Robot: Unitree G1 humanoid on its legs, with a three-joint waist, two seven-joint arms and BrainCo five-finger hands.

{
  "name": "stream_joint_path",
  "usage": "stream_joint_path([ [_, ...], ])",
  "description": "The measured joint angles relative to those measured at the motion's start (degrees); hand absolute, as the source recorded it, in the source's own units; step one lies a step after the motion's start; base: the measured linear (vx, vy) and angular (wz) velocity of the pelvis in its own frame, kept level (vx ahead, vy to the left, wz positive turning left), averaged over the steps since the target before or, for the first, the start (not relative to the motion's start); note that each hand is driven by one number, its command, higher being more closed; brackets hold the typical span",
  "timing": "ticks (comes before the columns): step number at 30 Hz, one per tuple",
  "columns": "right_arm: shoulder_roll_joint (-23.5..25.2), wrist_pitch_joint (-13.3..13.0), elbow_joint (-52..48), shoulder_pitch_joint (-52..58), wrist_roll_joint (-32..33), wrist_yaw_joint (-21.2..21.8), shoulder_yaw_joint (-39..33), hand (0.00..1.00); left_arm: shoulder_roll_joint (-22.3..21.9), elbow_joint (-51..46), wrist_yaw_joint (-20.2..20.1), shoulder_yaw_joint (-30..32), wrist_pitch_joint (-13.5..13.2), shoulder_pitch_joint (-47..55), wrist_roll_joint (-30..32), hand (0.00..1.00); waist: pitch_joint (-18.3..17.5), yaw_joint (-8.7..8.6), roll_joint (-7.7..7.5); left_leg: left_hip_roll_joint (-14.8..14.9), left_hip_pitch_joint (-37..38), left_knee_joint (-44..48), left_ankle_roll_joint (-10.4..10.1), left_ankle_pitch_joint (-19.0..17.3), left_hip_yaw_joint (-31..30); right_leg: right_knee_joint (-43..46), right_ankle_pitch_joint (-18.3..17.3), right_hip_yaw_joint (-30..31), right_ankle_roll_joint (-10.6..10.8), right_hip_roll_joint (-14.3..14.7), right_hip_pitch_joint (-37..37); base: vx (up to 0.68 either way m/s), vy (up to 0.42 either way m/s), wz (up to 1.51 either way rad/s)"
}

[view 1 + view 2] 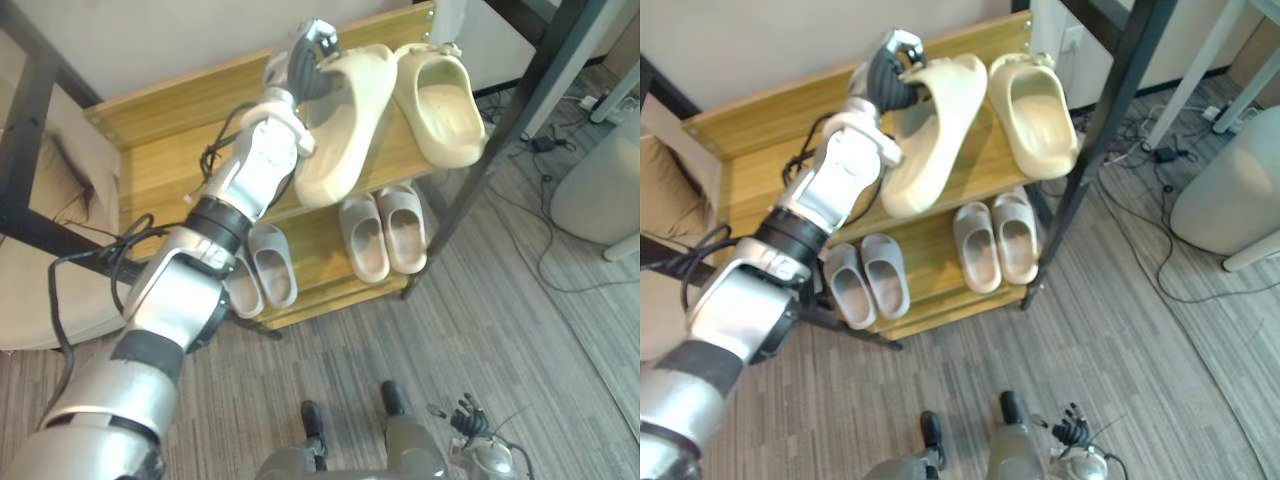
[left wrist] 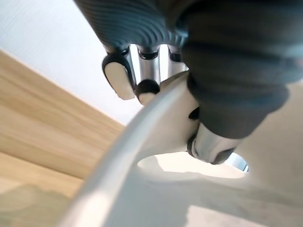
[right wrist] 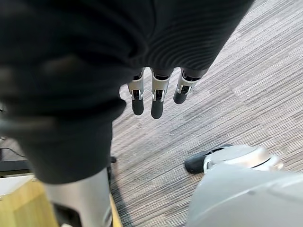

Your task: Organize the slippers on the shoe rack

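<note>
Pinching the far rim of the cream slipper (image 1: pixel 338 135), left hand (image 1: pixel 303 52) held it askew, near end overhanging the top shelf (image 1: pixel 170 160).

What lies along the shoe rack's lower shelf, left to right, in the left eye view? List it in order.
first grey slipper → second grey slipper → first beige slipper → second beige slipper
</note>
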Motion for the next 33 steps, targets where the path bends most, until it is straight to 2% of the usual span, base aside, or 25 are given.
stream_joint_path([
  [5,0.0,-0.1,-0.5,0.2,0.0,-0.1,0.1,0.00,0.2,0.0,1.2,1.1,0.1,-1.6,-0.1,1.00,0.0,0.41,0.02,0.0,-1.5,0.0,0.0,0.0,1.2,1.3,-0.3,0.6,0.0,0.0,-2.5,0.01,-0.019,-0.06],
  [6,0.0,-0.1,-0.7,0.3,0.1,-0.2,0.1,0.00,0.2,0.0,1.3,1.4,0.2,-1.6,-0.1,0.00,0.0,0.36,0.02,0.0,-1.5,0.0,0.0,0.0,1.3,1.3,-0.3,0.8,0.0,0.1,-2.5,0.02,-0.018,-0.07],
  [21,-0.1,-1.0,-4.4,2.2,1.9,-1.2,2.4,0.00,-0.5,0.9,2.1,4.2,0.2,-1.7,-1.3,0.00,0.0,0.40,0.02,0.0,-2.1,0.0,-0.1,0.0,1.4,1.7,-0.3,0.7,0.0,0.0,-3.3,0.01,-0.005,0.00],
  [33,-0.2,-1.3,-4.0,1.9,1.7,-2.2,3.3,0.00,-2.7,2.0,2.4,7.3,1.0,-1.1,-8.0,0.00,0.0,0.61,0.00,0.0,-2.3,0.0,-0.2,0.3,0.8,1.6,-0.3,-0.1,0.0,-0.2,-3.1,0.01,-0.013,0.02],
])
